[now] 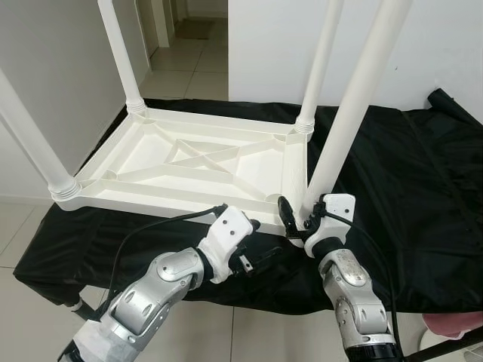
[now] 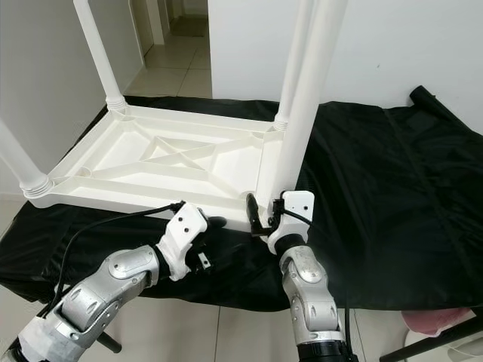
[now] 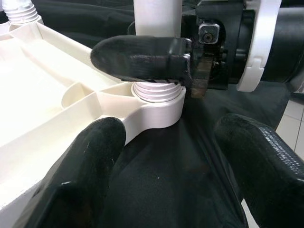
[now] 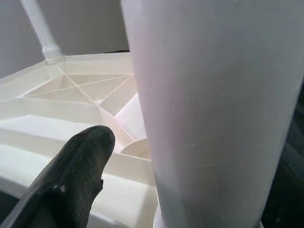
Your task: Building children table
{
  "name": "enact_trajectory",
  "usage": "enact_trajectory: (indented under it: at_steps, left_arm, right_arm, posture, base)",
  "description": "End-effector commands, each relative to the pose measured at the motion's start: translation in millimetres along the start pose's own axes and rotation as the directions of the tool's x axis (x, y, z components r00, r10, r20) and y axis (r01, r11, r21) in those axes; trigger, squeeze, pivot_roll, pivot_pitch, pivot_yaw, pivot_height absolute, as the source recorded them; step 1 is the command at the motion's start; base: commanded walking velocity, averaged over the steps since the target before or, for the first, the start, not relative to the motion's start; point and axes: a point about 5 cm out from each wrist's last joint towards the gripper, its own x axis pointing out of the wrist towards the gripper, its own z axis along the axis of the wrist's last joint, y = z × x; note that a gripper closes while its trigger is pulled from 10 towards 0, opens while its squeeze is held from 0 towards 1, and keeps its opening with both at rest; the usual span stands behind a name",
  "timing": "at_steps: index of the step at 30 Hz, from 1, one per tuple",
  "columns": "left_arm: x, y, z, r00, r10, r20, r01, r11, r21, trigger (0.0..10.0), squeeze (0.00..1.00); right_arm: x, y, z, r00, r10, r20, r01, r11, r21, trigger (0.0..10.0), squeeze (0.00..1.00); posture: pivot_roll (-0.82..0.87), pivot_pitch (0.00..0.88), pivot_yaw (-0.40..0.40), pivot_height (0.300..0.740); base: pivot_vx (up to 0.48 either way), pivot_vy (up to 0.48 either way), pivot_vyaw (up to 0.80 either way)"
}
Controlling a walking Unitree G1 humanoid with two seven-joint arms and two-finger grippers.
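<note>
Right gripper is open round the base of the near-right leg at its socket on the upturned white table, which rests on black cloth. Left gripper hovers open beside that corner. Advice: keep leg vertical, twist until threads seat flush.

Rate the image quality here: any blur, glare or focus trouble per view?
Both eye views: sharp, evenly lit; the white tabletop reads clearly against the black cloth. Left wrist view: its near fingers soft, the leg socket crisp. Right wrist view: the table leg sits too close, soft and washed out.
</note>
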Motion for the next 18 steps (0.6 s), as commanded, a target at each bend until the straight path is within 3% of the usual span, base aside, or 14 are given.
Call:
enact_trajectory:
  at_steps: [1,8,10,11,12,13,14,17,18]
  left_arm:
    - [-1.2,-0.1,-2.2,1.0,-0.03,-0.007,0.03,1.0,0.006,10.0,0.0]
    - [1.9,-1.0,-1.6,0.999,-0.034,0.001,0.034,0.999,0.002,10.0,0.0]
    - [2.7,-1.3,-0.7,0.999,-0.038,0.004,0.038,0.999,0.003,10.0,0.0]
    - [3.3,-1.7,-0.2,0.999,-0.041,0.006,0.041,0.999,0.004,10.0,0.0]
    - [3.3,-1.7,-0.2,0.999,-0.041,0.006,0.041,0.999,0.004,10.0,0.0]
    - [3.8,-1.8,0.2,0.999,-0.043,0.007,0.043,0.999,0.004,10.0,0.0]
    - [4.2,-1.9,0.5,0.999,-0.045,0.008,0.045,0.999,0.004,10.0,0.0]
    - [4.5,-2.0,0.6,0.999,-0.047,0.009,0.046,0.999,0.004,10.0,0.0]
    - [4.4,-2.0,0.7,0.999,-0.047,0.009,0.047,0.999,0.005,10.0,0.0]
  right_arm:
    - [0.1,0.4,-1.0,1.0,0.016,0.003,-0.016,1.0,0.002,10.0,0.0]
    - [1.3,-20.7,4.6,0.985,0.172,-0.029,-0.174,0.983,-0.062,10.0,0.0]
    - [1.9,-28.5,6.1,0.97,0.236,-0.057,-0.242,0.961,-0.133,10.0,0.0]
    - [3.3,-31.5,5.8,0.961,0.264,-0.077,-0.274,0.948,-0.161,6.9,0.0]
    - [3.3,-31.5,5.8,0.961,0.264,-0.077,-0.274,0.948,-0.161,6.9,0.0]
    - [5.0,-33.8,5.7,0.955,0.281,-0.09,-0.293,0.939,-0.178,4.5,0.0]
    - [7.6,-36.4,5.4,0.945,0.306,-0.112,-0.323,0.926,-0.196,3.3,0.0]
    - [9.3,-38.3,5.2,0.938,0.324,-0.126,-0.344,0.916,-0.207,3.3,0.0]
    - [11.4,-40.2,5.0,0.93,0.339,-0.141,-0.364,0.904,-0.223,0.1,0.0]
  posture:
    - [-0.01,0.0,-0.008,0.74]
    - [-0.02,0.0,-0.004,0.74]
    - [-0.03,0.0,-0.002,0.74]
    - [-0.03,0.0,0.003,0.74]
    - [-0.03,0.0,0.003,0.74]
    - [-0.03,0.0,0.004,0.74]
    - [-0.03,0.0,0.005,0.74]
    - [-0.03,0.0,0.005,0.74]
    - [-0.02,0.0,0.005,0.74]
  base:
    - [0.0,0.0,0.0]
    - [0.0,0.0,0.0]
    - [0.0,0.0,0.0]
    - [0.0,0.0,0.0]
    - [0.0,0.0,0.0]
    - [0.0,0.0,0.0]
    - [0.0,0.0,0.0]
    - [0.0,0.0,0.0]
    - [0.0,0.0,0.0]
